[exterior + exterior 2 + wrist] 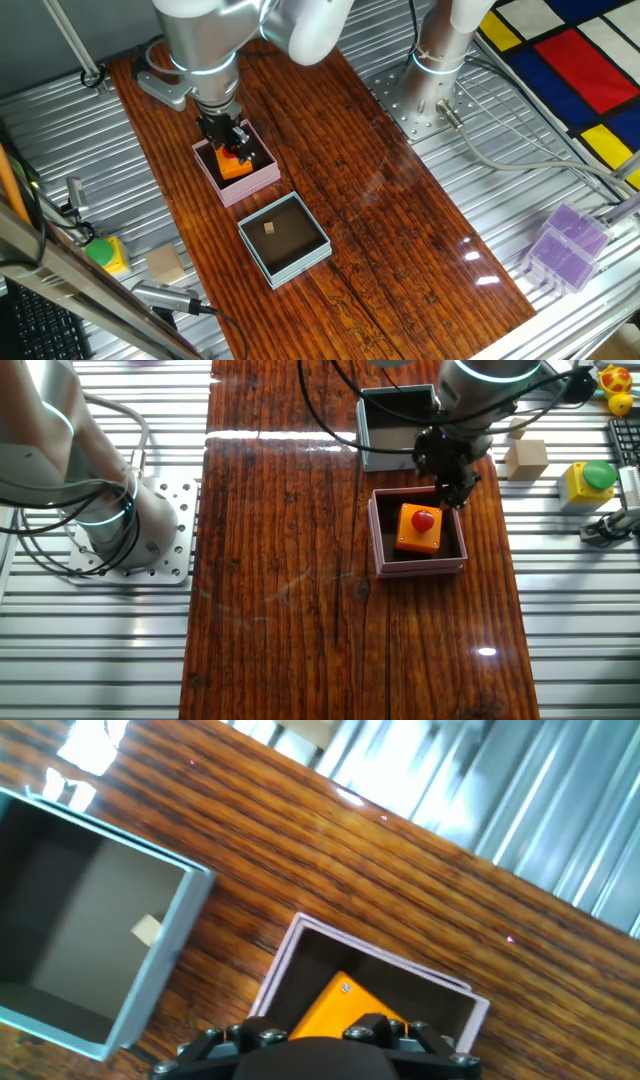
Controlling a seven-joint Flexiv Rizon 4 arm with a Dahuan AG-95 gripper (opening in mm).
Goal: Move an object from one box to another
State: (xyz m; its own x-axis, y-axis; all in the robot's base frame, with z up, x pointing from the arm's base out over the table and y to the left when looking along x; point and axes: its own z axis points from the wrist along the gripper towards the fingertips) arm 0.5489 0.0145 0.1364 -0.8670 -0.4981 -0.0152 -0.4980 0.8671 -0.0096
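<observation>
The pink box (262, 180) sits on the wooden table and holds an orange block (237, 168) with a red knob (424, 518) on top. The box (384, 560) and block (415, 532) also show in the other fixed view, and in the hand view the box (300, 935) holds the block (340, 1005). My gripper (232, 145) hangs just above the block, jaws apart, holding nothing. The light blue box (318, 248) with dark brown inside stands next to the pink one and holds a small tan piece (270, 228). It also shows in the hand view (165, 960).
A tan wooden cube (166, 265) and a yellow block with a green button (104, 253) lie on the metal slats beside the table. A purple plastic case (565, 245) sits at the right. A second arm's base (440, 60) stands at the back.
</observation>
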